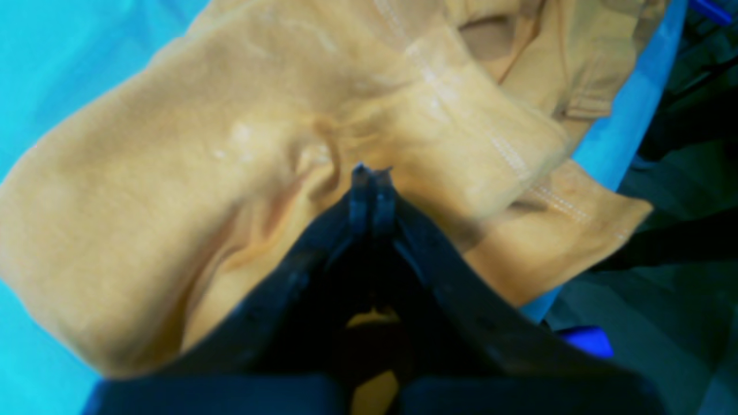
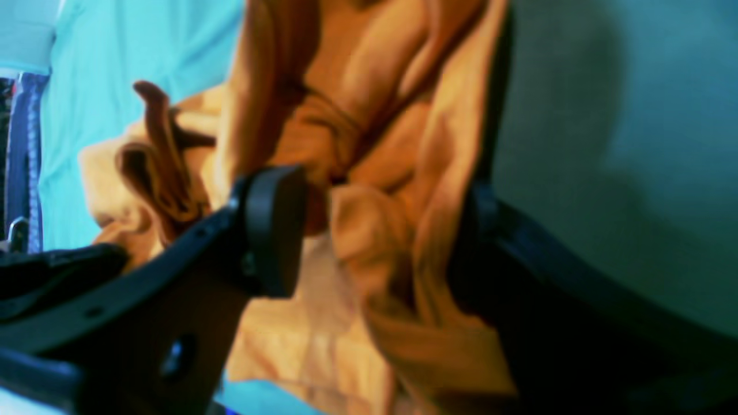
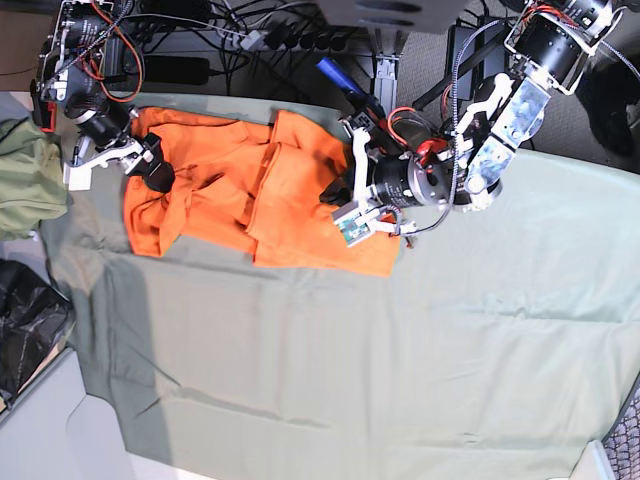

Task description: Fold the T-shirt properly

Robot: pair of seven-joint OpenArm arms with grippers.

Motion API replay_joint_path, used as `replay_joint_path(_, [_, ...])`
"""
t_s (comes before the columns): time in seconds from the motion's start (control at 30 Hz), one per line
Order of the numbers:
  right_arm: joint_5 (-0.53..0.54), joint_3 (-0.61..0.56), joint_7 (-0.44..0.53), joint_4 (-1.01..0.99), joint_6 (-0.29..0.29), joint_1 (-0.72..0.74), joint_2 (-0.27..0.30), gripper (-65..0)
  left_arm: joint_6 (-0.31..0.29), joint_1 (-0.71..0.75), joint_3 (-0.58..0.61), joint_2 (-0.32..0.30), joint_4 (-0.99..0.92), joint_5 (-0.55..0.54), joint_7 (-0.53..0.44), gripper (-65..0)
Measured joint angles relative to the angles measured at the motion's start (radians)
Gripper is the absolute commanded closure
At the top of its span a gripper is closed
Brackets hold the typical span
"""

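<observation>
The orange T-shirt [image 3: 230, 170] lies rumpled and partly folded at the far left of the cloth-covered table. In the base view my left gripper [image 3: 335, 195] is over the shirt's right half. The left wrist view shows that gripper [image 1: 372, 171] shut, its tips pressed together on the T-shirt [image 1: 173, 202], whose fabric puckers toward them. My right gripper [image 3: 155, 165] is at the shirt's left edge. In the right wrist view the right gripper [image 2: 375, 225] stands wide apart, with bunched T-shirt [image 2: 369, 115] fabric hanging between its fingers [image 2: 274, 230].
A pale sage green cloth [image 3: 350, 350] covers the table. An olive-green bunched garment [image 3: 25, 180] sits at the left edge, with a black bag [image 3: 30, 330] below it. Cables and a power strip [image 3: 250, 40] run along the back.
</observation>
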Motion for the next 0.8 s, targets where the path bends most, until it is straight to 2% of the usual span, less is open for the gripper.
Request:
replay_joint_path(0.4, [0.02, -0.006, -0.019, 0.0, 0.0, 0.032, -0.018, -36.9, 0.0, 0.014, 0.0, 0.0, 0.0, 0.0, 0.0, 0.0])
replay_joint_path(0.73, [0.003, -0.087, 0.004, 0.0, 0.0, 0.076, -0.037, -36.8, 0.0, 0.014, 0.0, 0.0, 0.0, 0.0, 0.0, 0.0])
replay_joint_path(0.8, [0.003, -0.089, 0.009, 0.0, 0.0, 0.076, -0.037, -34.3, 0.0, 0.014, 0.0, 0.0, 0.0, 0.0, 0.0, 0.0])
